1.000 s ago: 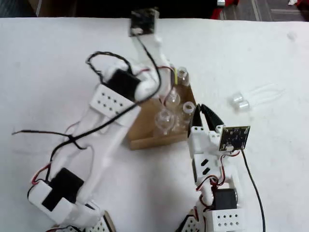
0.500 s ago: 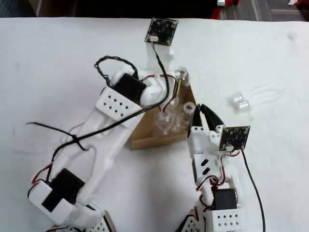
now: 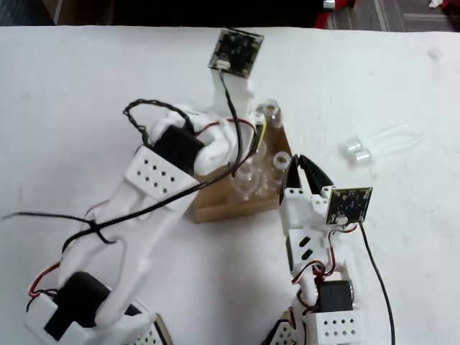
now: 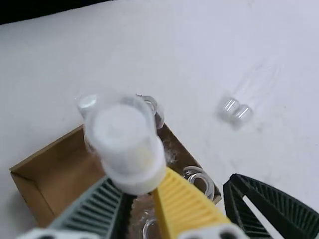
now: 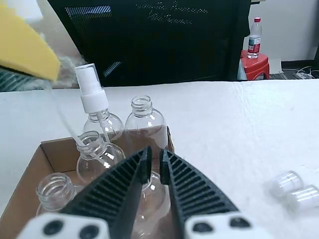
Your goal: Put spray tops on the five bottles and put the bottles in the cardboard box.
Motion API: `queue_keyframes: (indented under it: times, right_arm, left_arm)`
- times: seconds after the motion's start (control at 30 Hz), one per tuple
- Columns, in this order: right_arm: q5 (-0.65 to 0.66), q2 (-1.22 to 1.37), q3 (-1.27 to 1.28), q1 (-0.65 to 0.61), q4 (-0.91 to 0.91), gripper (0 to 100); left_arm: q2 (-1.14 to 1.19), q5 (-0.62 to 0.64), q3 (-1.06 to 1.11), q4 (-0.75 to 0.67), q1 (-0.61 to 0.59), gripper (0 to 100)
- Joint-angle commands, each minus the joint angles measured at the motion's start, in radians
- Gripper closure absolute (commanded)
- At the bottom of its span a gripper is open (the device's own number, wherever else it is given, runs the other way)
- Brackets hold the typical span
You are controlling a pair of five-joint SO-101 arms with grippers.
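Left hand point(image 4: 138, 191) grips clear-capped spray top point(image 4: 124, 139); right hand point(image 5: 153, 162) narrowed to slit, empty; bottles point(image 5: 144, 124) clear

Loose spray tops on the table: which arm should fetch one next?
Right. The right gripper holds nothing and sits beside the box on the side toward the loose spray tops. The left gripper grips another spray top above the box.

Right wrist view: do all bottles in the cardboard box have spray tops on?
No; one bottle carries a spray top, but other bottles show open necks.
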Motion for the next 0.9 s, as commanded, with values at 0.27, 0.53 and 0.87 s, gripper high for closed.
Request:
queue_keyframes:
  times: [0.27,0.53,0.87]
  right_arm:
    - [0.014,-0.008,0.008,0.013,-0.005,98.1]
    - [0.014,-0.008,0.008,0.013,-0.005,98.1]
    - [0.014,-0.008,0.008,0.013,-0.005,98.1]
  left_arm:
    - [-0.05,-0.114,0.222,-0.29,0.01,98]
    - [-0.05,-0.201,0.388,-0.528,0.015,98]
    - [-0.051,-0.203,0.391,-0.531,0.007,98]
